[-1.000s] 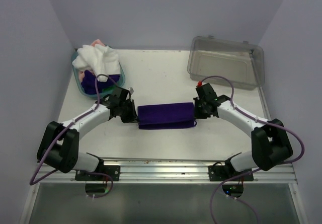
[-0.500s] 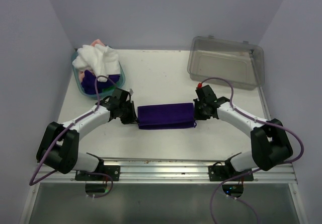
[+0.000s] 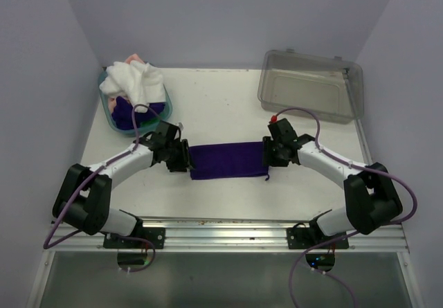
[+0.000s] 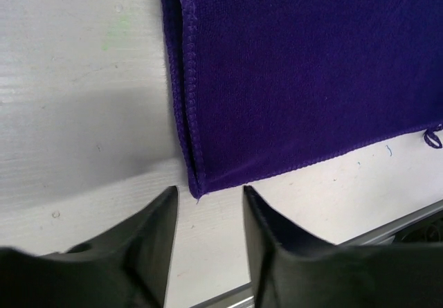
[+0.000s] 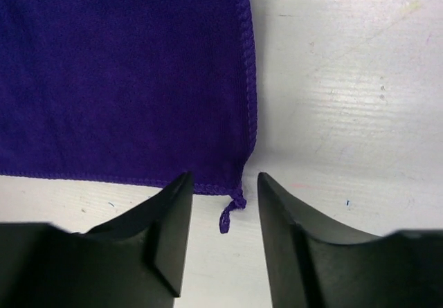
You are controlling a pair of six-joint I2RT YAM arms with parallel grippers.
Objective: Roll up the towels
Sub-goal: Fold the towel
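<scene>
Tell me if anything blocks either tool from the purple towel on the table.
Nothing visible does. The left tool and right tool stand open at opposite ends of the purple towel, each facing a corner, with only bare table between.

A teal basket [image 3: 104, 105] sits back-left, a grey bin [image 3: 309, 86] back-right.
</scene>
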